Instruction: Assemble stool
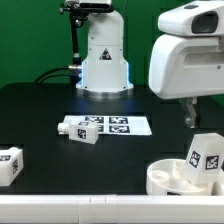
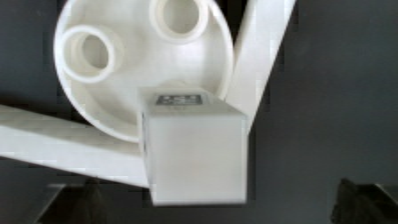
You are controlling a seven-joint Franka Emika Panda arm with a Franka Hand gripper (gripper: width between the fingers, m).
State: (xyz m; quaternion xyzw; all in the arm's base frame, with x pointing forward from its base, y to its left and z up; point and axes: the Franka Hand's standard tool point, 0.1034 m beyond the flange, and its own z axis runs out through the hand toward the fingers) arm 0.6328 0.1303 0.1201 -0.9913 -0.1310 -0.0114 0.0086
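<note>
The round white stool seat [image 1: 170,180] lies at the front of the exterior view's right, against the white rail. One white tagged leg [image 1: 206,155] stands on it, slightly tilted. My gripper [image 1: 194,118] hangs just above that leg. In the wrist view the seat [image 2: 111,60] shows its round holes, and the leg [image 2: 192,150] stands in front of it between my two dark fingers [image 2: 79,204]. There is a clear gap on each side, so the gripper [image 2: 217,208] is open and not touching the leg. A second leg [image 1: 78,130] lies by the marker board. A third leg [image 1: 8,166] lies at the far left.
The marker board [image 1: 118,126] lies flat at the table's middle. The robot base [image 1: 104,60] stands behind it. A white rail [image 1: 90,210] runs along the table's front edge. White rail bars [image 2: 54,135] cross the wrist view beside the seat.
</note>
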